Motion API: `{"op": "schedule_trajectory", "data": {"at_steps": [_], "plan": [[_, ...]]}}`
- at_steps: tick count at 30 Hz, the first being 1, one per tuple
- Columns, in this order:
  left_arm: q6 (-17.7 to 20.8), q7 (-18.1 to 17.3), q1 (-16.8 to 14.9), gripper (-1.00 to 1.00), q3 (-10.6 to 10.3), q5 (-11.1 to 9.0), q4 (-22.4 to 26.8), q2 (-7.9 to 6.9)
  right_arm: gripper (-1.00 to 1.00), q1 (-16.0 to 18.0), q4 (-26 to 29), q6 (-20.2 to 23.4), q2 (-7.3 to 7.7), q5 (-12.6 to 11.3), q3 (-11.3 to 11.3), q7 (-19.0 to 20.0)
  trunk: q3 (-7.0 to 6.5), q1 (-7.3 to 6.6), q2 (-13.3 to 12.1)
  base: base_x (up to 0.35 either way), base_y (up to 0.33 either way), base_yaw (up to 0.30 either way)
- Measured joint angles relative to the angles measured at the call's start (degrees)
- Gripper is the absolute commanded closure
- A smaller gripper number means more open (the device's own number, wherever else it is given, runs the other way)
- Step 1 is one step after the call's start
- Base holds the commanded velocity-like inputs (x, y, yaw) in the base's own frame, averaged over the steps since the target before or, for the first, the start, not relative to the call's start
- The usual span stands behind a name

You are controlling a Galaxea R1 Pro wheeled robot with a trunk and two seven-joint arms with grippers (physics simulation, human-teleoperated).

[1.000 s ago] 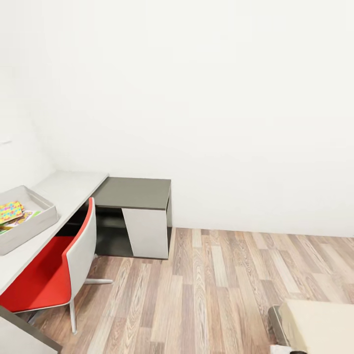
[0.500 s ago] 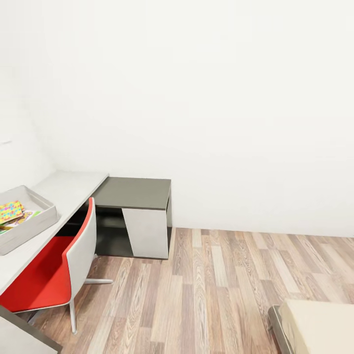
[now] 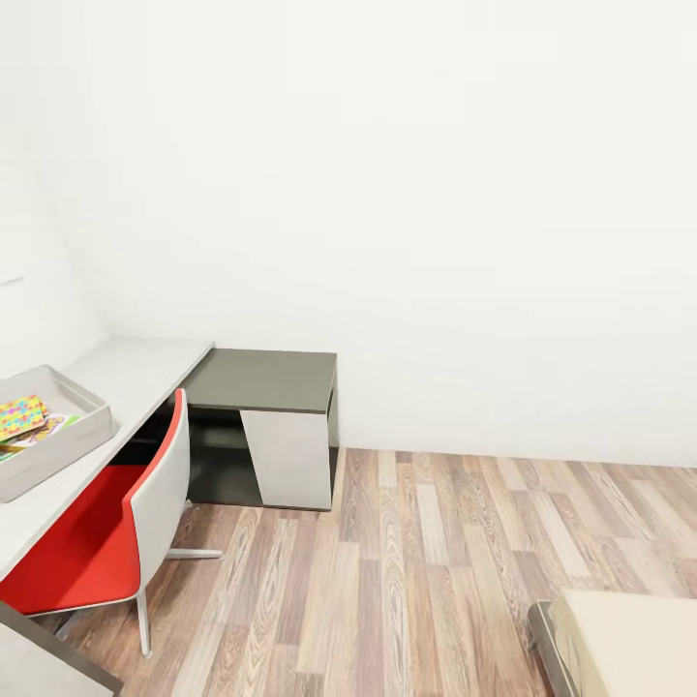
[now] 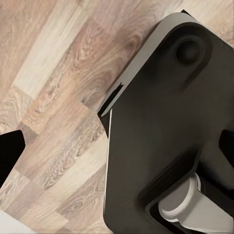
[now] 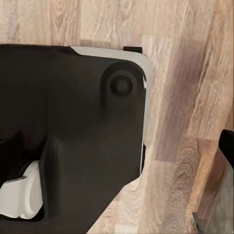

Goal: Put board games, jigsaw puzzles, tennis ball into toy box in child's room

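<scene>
**Toy box on the desk at far left, bed corner at near right**

The toy box [image 3: 58, 436], a shallow pale grey tray with sloping walls, sits on the long pale table [image 3: 136, 373] at the left edge of the head view. Inside it lies a jigsaw puzzle [image 3: 19, 416] of many-coloured pieces, resting on top of a flat printed sheet or box whose kind cannot be told. Just beside the table on its near side stands a red-and-white chair [image 3: 126, 528], its seat tucked partly under the table edge. To the right of the pale top, the table steps down to a lower dark grey section [image 3: 266, 379] with a white panel, set against the white wall. Wood-plank floor [image 3: 416, 581] spans the room. At the near right corner shows the bed [image 3: 629, 644], cream mattress on a thin grey frame.

Both wrist views look down on the robot's dark base [image 4: 165, 131] over floor planks; whether either gripper's jaws are apart or together cannot be told.
</scene>
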State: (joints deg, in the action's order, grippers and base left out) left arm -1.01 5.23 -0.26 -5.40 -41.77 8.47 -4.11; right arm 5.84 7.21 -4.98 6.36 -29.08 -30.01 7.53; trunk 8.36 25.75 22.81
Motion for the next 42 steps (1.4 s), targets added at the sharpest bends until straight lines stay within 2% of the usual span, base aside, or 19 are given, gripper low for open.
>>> {"op": "schedule_trajectory", "data": {"at_steps": [10,42], "plan": [[0.0,0.0,0.2,-1.00,0.0,0.1,0.0,-0.05,-1.00,-0.1,0.0,-0.2,-0.91,0.1,0.0,0.0,0.00,0.00,0.0,0.000,0.000,0.000],[0.0,0.0,0.2,-1.00,0.0,0.2,0.0,0.00,-1.00,-0.1,0.0,-0.2,-1.09,0.0,0.0,0.0,0.00,0.00,0.0,0.000,0.000,0.000]]}}
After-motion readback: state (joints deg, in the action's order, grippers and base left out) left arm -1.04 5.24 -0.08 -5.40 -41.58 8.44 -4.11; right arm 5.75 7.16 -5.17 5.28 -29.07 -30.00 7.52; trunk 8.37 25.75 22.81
